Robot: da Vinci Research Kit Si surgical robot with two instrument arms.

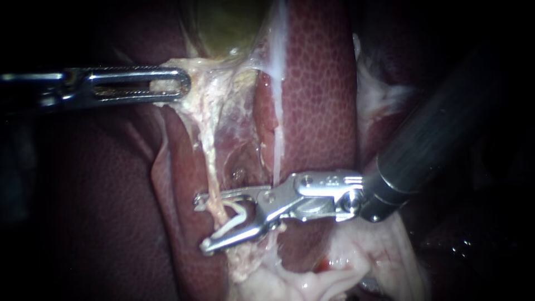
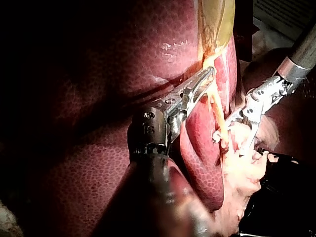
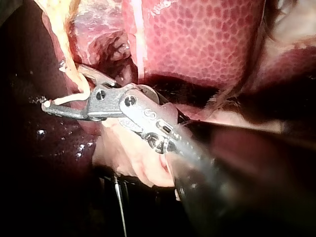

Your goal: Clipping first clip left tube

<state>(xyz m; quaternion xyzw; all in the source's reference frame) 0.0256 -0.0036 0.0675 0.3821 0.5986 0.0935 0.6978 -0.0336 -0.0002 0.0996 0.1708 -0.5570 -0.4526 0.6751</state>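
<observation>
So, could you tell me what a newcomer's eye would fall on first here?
The right instrument's tool, low in the endoscope view's middle: its jaws hold a white clip astride the pale tube. Next, the left instrument's tool up left, shut on pale tissue under the greenish gallbladder.

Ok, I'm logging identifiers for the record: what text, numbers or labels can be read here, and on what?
Left instrument: small marks on its wrist, too small to read.
Right instrument: small marks on its wrist, too blurred to read.
Pale sheet beyond the right instrument: possible print, unreadable.
Liver, gallbladder, clip: no text.
Nothing can be quoted.
</observation>
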